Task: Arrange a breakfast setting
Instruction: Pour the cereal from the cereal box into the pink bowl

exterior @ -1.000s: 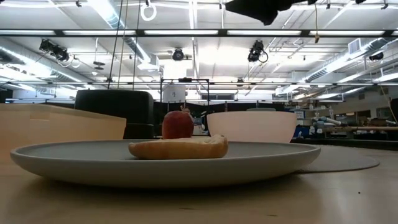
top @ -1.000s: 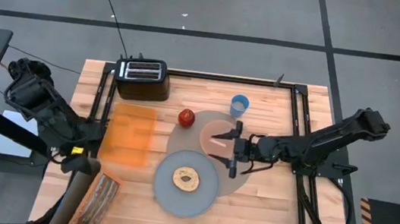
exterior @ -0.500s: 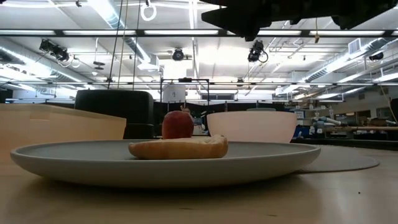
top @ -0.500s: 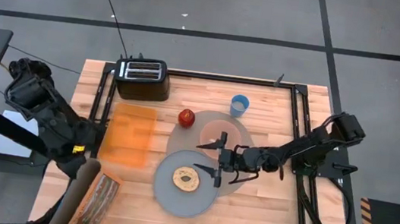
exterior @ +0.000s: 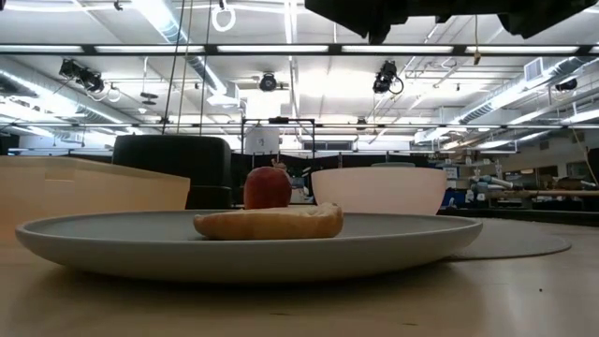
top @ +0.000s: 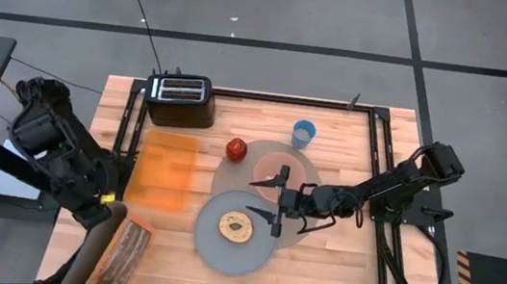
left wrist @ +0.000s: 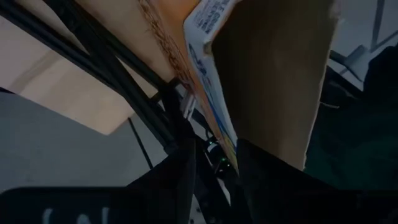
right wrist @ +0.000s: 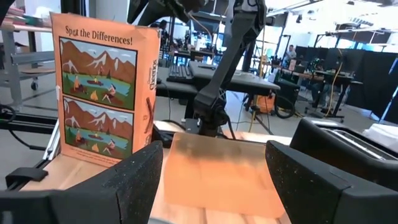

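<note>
Grey plate [top: 237, 232] with your bagel [top: 236, 224] overlaps the round mat [top: 306, 228]; your right gripper [top: 278, 200] hovers wide open between plate and pink bowl [top: 279, 172], holding nothing

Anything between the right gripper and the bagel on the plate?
Nothing visible. In the high view the right gripper, fingers open, sits over the plate's edge, with only bare plate between it and the bagel. The pink bowl lies behind it on the mat, and the apple is off to the side.
</note>
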